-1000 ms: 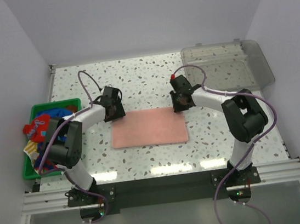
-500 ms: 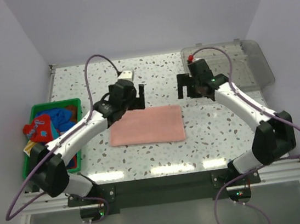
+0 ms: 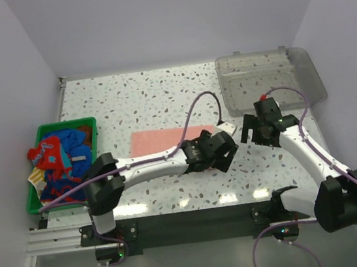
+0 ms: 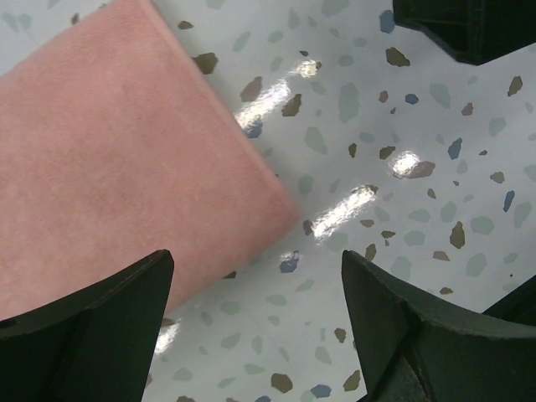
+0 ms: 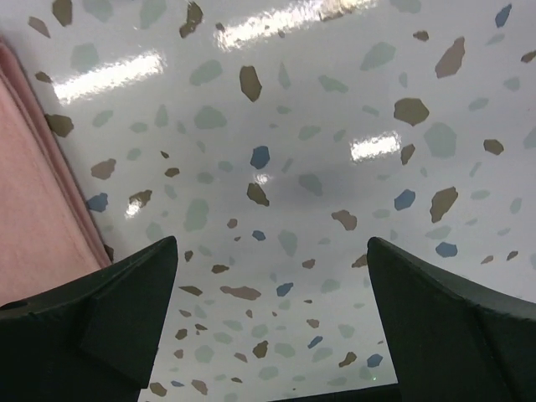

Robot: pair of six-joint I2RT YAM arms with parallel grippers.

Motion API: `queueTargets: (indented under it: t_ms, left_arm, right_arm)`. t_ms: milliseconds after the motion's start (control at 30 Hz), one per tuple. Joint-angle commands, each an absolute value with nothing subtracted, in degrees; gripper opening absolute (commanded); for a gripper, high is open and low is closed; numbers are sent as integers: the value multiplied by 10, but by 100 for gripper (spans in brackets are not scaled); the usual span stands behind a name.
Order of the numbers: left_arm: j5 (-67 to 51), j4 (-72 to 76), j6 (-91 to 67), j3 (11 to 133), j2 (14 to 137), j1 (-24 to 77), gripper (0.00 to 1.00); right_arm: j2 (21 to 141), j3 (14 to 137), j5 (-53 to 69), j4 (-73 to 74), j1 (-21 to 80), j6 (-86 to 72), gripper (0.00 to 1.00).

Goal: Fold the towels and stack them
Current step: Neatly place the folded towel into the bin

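The salmon pink towel [image 3: 158,140] was laid flat on the speckled bench [image 3: 159,90] near its centre, and was partly covered in the top view by the left arm stretched across it. The fingers of the left gripper [image 4: 255,285] were spread above the towel's corner, with nothing held between them. The fingers of the right gripper [image 5: 272,268] were spread wide over bare bench just beside the towel's layered edge, and nothing was gripped. The other towels [image 3: 63,158] were heaped in the green basket [image 3: 41,131] at the left. The clear tray [image 3: 306,80] was located at the far right.
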State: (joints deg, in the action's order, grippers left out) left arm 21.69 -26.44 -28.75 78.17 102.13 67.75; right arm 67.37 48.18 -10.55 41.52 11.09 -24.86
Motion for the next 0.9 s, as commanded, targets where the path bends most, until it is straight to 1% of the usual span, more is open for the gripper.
queueTargets:
  t_ms: [0,167,400,633,833,867]
  left_arm:
    - [242,-280,-280,836,1075,693,86]
    - [244,-286,-266,867,1142,697,83]
    - [278,-290,-248,888,1191,697,81]
    - [277,-306,-247,892,1224,697,81]
    - [277,-332,-267,880,1247,697,70]
    - [275,-333,-269,878,1251,697,64]
  right_arm:
    - [648,453,-78,399,97,-270,99]
    - [643,424,-46,367,92,-281,99]
    - [650,403,-24,338,92,-286,99]
    - [651,391,-14,322,92,-290,99]
    - [649,381,-2,308,91,-297,99]
    - [648,381,-2,306,92,-297,99]
